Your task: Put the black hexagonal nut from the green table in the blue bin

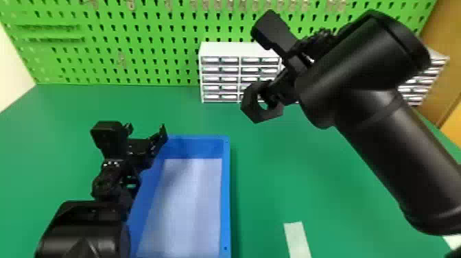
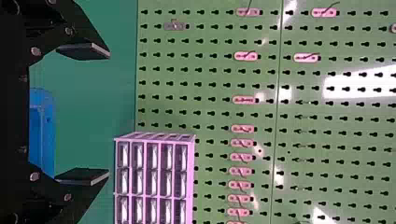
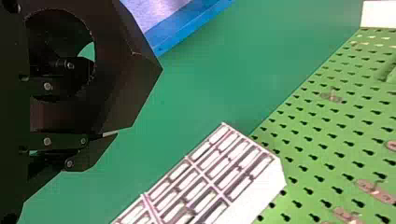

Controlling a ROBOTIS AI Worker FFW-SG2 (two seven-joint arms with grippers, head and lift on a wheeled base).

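Nut [image 1: 257, 115] is off the table [image 1: 274, 178], pinched by the right gripper [image 3: 94, 111] beyond the bin's [image 1: 225, 199] far right corner, with carry and release left; the left gripper [image 2: 109, 114] is spread.

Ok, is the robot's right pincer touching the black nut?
Touching. The right wrist view shows the pincer holding the nut, one finger in its hole.

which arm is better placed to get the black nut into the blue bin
Right, I'd judge: the right end effector holds the nut, up and right of the bin; the left end effector is open and empty.
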